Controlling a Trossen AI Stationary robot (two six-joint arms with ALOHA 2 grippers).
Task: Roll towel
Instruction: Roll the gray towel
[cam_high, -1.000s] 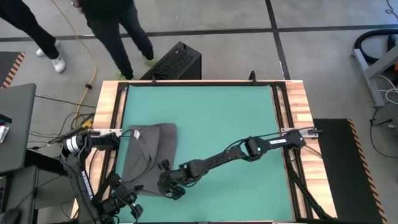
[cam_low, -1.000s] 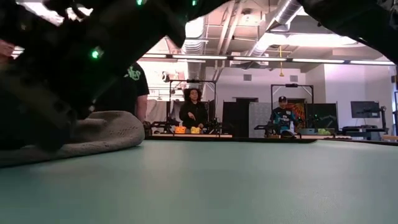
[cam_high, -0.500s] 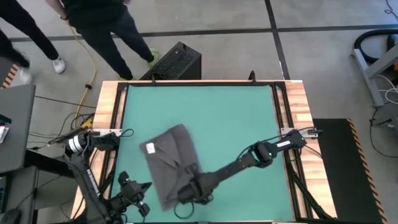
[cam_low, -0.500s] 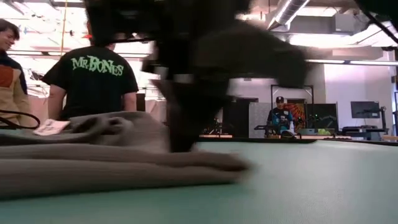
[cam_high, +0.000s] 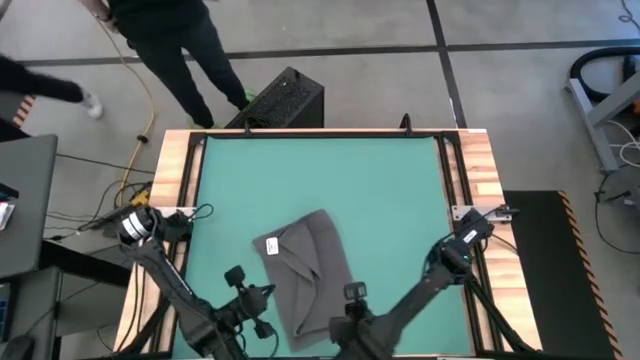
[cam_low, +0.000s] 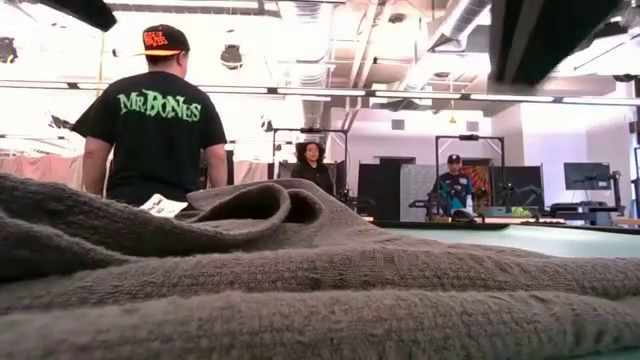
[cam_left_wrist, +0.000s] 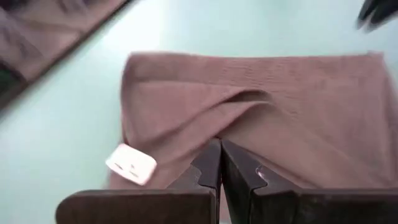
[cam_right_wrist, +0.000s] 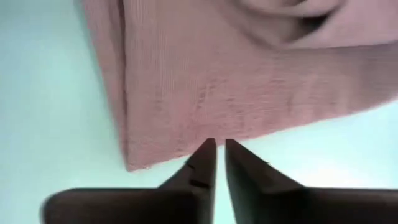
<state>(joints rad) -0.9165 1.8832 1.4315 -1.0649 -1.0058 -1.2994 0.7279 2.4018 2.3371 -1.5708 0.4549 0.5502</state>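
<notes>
From my remote station I saw the towel (cam_high: 310, 268) lying on the green mat (cam_high: 380, 190), in the near half of the table and a little left of the middle. It was not rolled. It lay flat and loosely folded, with some soft creases across it, and its long side ran at an angle to the mat's edges. The small white label (cam_high: 270, 246) was at its far left corner, facing up.

The left gripper (cam_left_wrist: 219, 163) was above the mat, just beside the near left side of the towel. Its two dark fingers were pressed together, with no gap between them, and nothing was held in them. In the left wrist view the towel was in front of the fingertips, with the label (cam_left_wrist: 130, 164) beside them.

The right gripper (cam_right_wrist: 218, 149) was at the near end of the towel, close to the table's near edge. Its fingers stood only a little apart, with a narrow slit between the tips. They held nothing; the towel's edge (cam_right_wrist: 205, 81) lay just beyond the tips, and I could not tell if they touched it.

In the low view the towel (cam_low: 300, 280) filled the foreground, and a person in a black shirt (cam_low: 150, 125) stood behind the table with their back to it.
</notes>
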